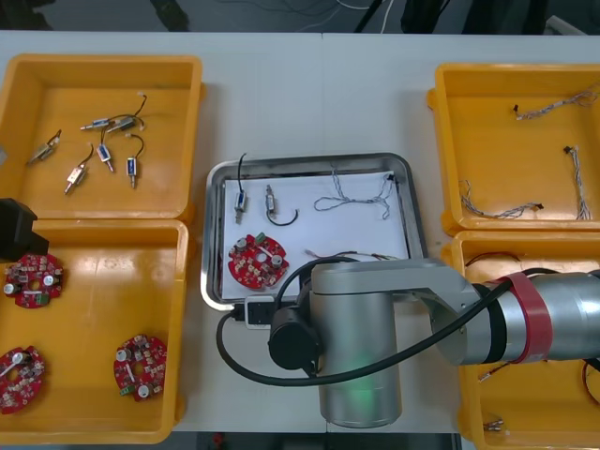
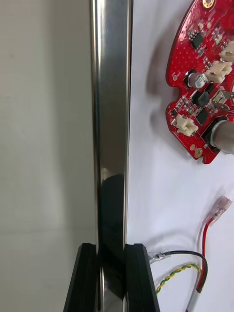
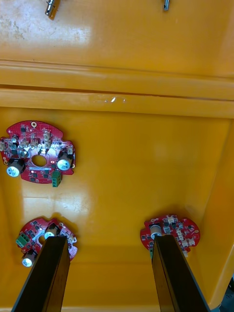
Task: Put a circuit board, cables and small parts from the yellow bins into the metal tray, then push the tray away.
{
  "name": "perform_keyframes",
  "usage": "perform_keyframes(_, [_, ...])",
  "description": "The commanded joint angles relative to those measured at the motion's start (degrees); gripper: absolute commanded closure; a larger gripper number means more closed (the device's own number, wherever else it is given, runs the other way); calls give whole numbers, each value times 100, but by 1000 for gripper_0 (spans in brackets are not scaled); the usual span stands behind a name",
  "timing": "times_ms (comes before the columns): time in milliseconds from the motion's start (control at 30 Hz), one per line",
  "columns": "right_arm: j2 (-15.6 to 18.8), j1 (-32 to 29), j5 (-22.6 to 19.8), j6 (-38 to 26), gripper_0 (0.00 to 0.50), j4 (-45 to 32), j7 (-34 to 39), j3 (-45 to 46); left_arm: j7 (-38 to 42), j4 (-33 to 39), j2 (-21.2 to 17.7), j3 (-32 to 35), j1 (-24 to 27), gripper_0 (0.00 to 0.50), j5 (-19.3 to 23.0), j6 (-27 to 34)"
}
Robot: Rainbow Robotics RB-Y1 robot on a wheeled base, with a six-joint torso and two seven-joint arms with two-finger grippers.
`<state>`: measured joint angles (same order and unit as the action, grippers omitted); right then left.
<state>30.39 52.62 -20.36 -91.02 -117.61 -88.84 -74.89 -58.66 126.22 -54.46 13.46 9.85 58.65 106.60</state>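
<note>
Steel: metal tray (image 1: 309,161), mid-table, holding a circuit board (image 1: 256,261), cables (image 1: 352,199) and small parts (image 1: 242,203).
Right wrist: right gripper (image 2: 111,248) clamped on its near rim; I'd push straight and level.
Left wrist: left gripper (image 3: 108,239) spread wide, empty, over a yellow bin (image 3: 146,146).

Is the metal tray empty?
No: a round red circuit board, cables and small metal parts lie in the metal tray, whose rim sits between the right gripper's jaws; the left gripper hangs over a yellow bin.
</note>
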Motion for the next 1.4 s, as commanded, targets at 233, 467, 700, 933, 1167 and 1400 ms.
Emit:
perform_keyframes(233, [81,539,103,208,500,264,200,-61,-524,166,-258,192,-89,0,-55,-51])
perform_keyframes(467, [90,803,94,339,500,528,218,-69,-524,166,-258,192,-89,0,-55,-51])
perform_keyframes(700, [81,1058,94,541,500,827,200,-69,-524,166,-258,192,-89,0,-55,-51])
perform_keyframes(933, [72,1321,32,770,500,1161,200,-69,-524,166,-258,192,-89,0,-55,-51])
perform_keyframes(1167, [90,1734,-451,1341,500,1671,174,-69,-524,166,-258,192,-89,0,-55,-51])
perform_keyframes(1400, [99,1901,-451,1684,500,1934,156,-69,-524,166,-258,192,-89,0,-55,-51])
